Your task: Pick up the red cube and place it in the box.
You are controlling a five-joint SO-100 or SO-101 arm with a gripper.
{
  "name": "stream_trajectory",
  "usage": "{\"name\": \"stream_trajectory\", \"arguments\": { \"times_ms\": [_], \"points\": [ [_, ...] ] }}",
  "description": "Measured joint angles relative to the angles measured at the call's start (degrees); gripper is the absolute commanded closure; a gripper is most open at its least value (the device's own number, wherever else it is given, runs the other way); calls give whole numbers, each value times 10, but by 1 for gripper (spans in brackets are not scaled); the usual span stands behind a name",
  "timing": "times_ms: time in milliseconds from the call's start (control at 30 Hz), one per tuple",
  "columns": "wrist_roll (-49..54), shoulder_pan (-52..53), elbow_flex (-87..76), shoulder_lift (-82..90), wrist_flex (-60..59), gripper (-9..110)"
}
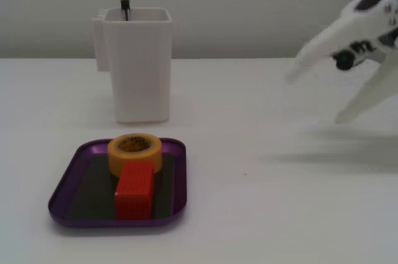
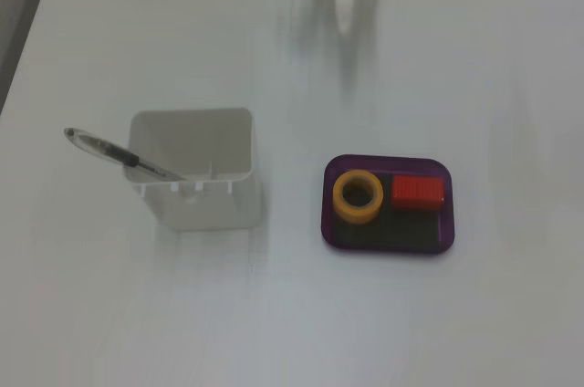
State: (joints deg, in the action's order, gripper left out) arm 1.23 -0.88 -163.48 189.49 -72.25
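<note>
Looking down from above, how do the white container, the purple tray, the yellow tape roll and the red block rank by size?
In the fixed view from above, largest to smallest:
1. white container, though it stands tall, nearer the camera, so its lead over the tray is unsure
2. purple tray
3. yellow tape roll
4. red block, close to the roll

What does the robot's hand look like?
The gripper is mostly white plastic, with two long pointed fingers like a beak. It has dark black parts near the middle, and a little red shows at the top. It looks blurry here.
</note>
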Motion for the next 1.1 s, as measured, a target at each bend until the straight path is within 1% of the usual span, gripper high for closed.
{"name": "stream_trajectory", "arguments": {
  "times_ms": [167, 233, 300, 400, 433, 500, 567, 800, 1100],
  "points": [
    [28, 1, -62, 30, 2, 77],
    [31, 0, -70, 30, 7, 80],
    [33, 0, -81, 30, 7, 87],
    [33, 0, -93, 30, 8, 101],
    [33, 0, -95, 30, 8, 103],
    [33, 0, -97, 30, 8, 101],
    [33, 6, -97, 30, 8, 102],
    [33, 84, -98, 30, 10, 102],
    [33, 92, -98, 30, 10, 102]
  ]
}}
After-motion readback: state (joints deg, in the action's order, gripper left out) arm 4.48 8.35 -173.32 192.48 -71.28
